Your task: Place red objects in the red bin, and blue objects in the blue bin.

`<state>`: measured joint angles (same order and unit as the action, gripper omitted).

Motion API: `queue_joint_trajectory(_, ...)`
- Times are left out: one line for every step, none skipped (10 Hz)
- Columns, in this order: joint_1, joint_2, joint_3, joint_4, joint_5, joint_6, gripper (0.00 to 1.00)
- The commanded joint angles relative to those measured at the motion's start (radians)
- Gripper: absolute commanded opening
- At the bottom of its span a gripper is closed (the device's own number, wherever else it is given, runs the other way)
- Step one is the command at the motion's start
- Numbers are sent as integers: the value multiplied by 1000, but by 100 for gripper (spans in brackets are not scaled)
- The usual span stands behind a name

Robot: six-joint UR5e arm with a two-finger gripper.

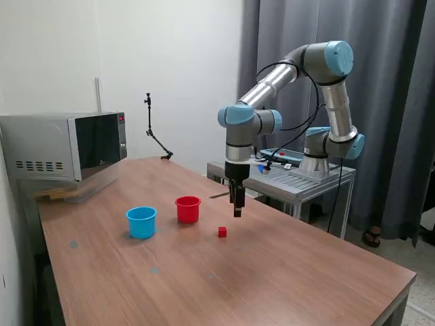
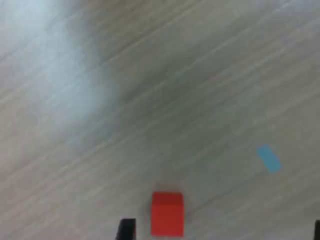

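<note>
One small red cube [image 1: 222, 231] lies on the wooden table [image 1: 285, 272], to the exterior view's right of the red bin [image 1: 188, 209]. The blue bin [image 1: 141, 222] stands beside the red bin, further to the exterior view's left. My gripper [image 1: 237, 209] hangs above the table, a little behind and to the right of the cube, touching nothing. The wrist view shows the same red cube [image 2: 167, 213] close to one dark fingertip [image 2: 126, 230], with the gripper [image 2: 221, 235] open wide and empty. No blue objects show in either view.
A microwave [image 1: 64, 146] sits at the table's back left corner in the exterior view. A thin black stand [image 1: 153, 132] rises at the far edge. A grey side table [image 1: 292, 178] holds the arm's base. Small blue marks [image 2: 268, 158] dot the tabletop.
</note>
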<state>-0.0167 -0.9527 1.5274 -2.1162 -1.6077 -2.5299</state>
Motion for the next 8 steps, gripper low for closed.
queue_joint_trajectory(-6, 0, 57, -82, 3, 14, 100)
queue_joint_trajectory(-8, 2, 71, -102, 21, 14, 100)
queue_joint_trajectory(-20, 2, 76, -105, 26, 14, 100)
queue_joint_trajectory(-31, 2, 89, -116, 26, 14, 100)
queue_joint_trajectory(-46, 2, 109, -128, 26, 14, 100)
queue_joint_trajectory(-52, 5, 121, -160, 26, 13, 100)
queue_joint_trajectory(-66, 9, 122, -168, 26, 13, 100)
queue_joint_trajectory(-68, 14, 122, -189, 28, 10, 100)
